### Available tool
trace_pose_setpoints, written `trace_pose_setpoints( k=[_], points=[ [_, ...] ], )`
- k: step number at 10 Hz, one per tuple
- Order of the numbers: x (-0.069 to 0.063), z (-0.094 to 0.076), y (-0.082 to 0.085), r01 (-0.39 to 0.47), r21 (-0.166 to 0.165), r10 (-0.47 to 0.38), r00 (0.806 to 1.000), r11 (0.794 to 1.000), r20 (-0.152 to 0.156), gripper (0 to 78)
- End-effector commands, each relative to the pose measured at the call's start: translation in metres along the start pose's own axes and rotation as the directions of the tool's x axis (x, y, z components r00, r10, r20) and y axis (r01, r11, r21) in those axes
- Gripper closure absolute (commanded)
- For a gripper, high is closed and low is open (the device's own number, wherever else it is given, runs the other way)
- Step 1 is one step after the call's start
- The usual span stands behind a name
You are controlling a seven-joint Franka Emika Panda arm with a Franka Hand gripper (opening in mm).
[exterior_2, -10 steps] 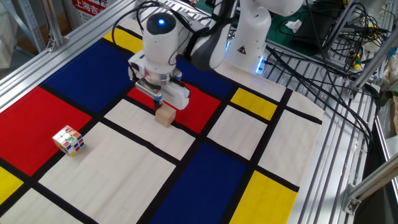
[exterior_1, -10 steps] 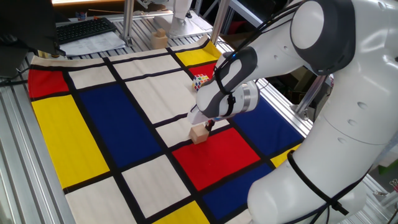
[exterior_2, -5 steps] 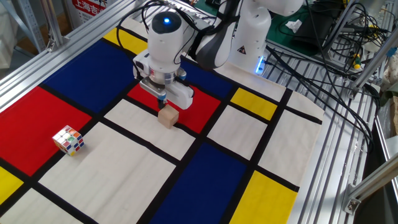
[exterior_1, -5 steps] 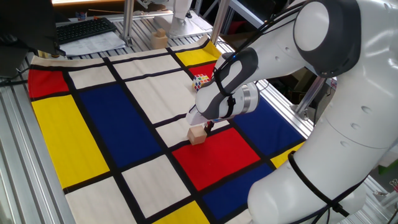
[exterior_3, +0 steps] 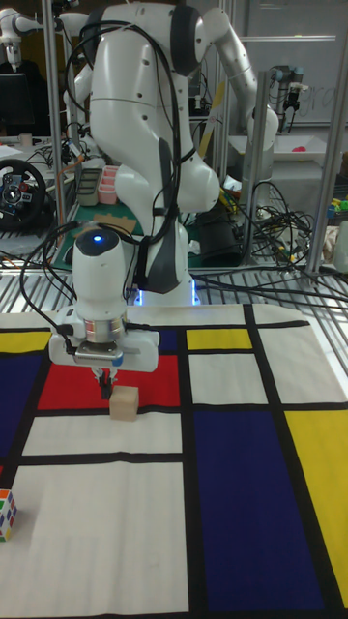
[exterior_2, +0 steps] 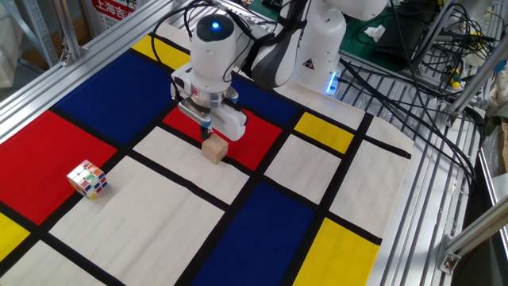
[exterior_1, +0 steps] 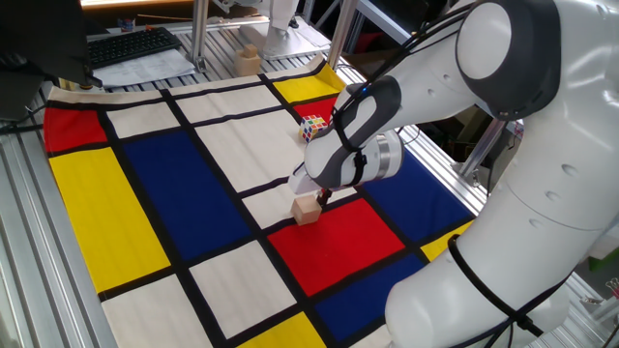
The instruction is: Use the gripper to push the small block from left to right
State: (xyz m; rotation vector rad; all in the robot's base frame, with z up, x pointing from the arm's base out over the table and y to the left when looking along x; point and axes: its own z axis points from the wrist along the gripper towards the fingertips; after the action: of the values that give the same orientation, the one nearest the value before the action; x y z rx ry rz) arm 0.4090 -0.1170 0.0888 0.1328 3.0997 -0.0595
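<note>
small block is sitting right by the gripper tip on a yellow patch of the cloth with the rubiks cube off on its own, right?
Not yellow. In the other fixed view the small block sits on the black line where a red patch meets a white one. It is right by the gripper, and the Rubik's cube lies off on its own.

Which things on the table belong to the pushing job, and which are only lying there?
Belong to the job:
- small wooden block, on the black line at the red field's edge
- gripper, tip down beside the block

Only lying there:
- Rubik's-style cube, apart at the edge of another red field
- second wooden block, off the cloth at the far edge
</note>
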Motion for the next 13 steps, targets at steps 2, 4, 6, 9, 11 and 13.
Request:
trace_pose_setpoints(
  k=[2,4,6,9,11,13],
  points=[
    [0.000,0.004,0.008,0.000,-0.025,0.000,1.000,1.000,-0.003,77.6],
    [-0.001,0.012,0.017,0.013,-0.028,-0.013,1.000,1.000,0.011,77.6],
    [-0.001,0.011,0.022,0.009,-0.026,-0.009,1.000,1.000,0.012,77.6],
    [0.002,0.007,0.029,0.017,-0.040,-0.016,1.000,0.999,0.009,77.6],
    [0.003,0.003,0.032,0.012,-0.072,-0.011,1.000,0.997,0.009,77.6],
    [0.003,0.000,0.034,0.028,-0.071,-0.028,1.000,0.997,0.010,77.6]
  ],
)
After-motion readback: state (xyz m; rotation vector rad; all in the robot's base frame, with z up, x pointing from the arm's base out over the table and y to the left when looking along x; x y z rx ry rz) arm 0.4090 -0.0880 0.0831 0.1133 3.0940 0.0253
